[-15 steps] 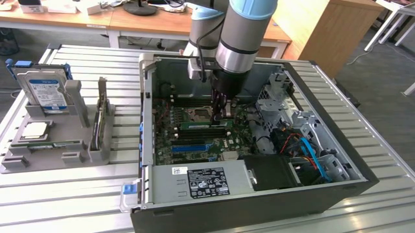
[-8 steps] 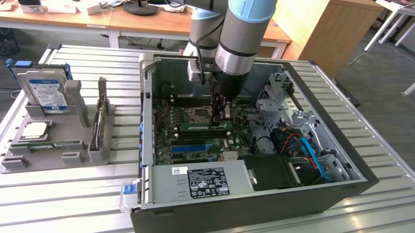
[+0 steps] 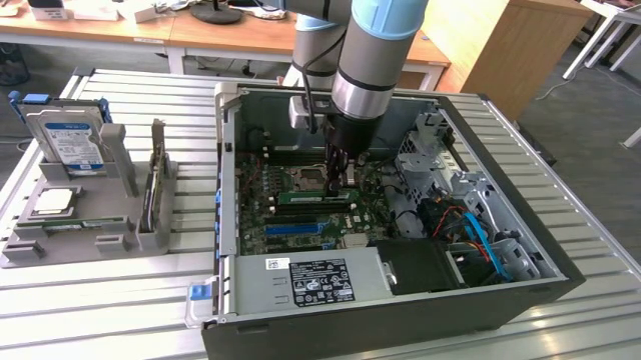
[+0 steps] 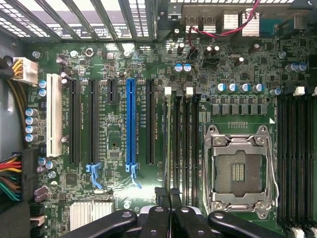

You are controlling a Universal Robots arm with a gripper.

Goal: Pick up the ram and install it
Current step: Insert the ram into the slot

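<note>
One ram stick (image 3: 305, 197) sits seated on the motherboard (image 3: 263, 196), held in the single arm's closed fingers (image 4: 160, 198).

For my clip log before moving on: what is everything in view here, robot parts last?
table: one, silver slats, under everything
computer case: one, black, open, on the table
motherboard: one, green, inside the case
ram: two, green, one on the motherboard in the gripper, one in the fixture
blue slot: one, blue, on the motherboard
processor socket: one, silver, on the motherboard
power supply: one, grey, black label, in the case
fixture: one, grey, exterior view's left of the case
hard drive: one, blue-white label, upright in the fixture
card: one, dark, upright in the fixture
arm: one, grey and blue, reaching into the case
gripper: one, black, shut, over the memory slots
</note>
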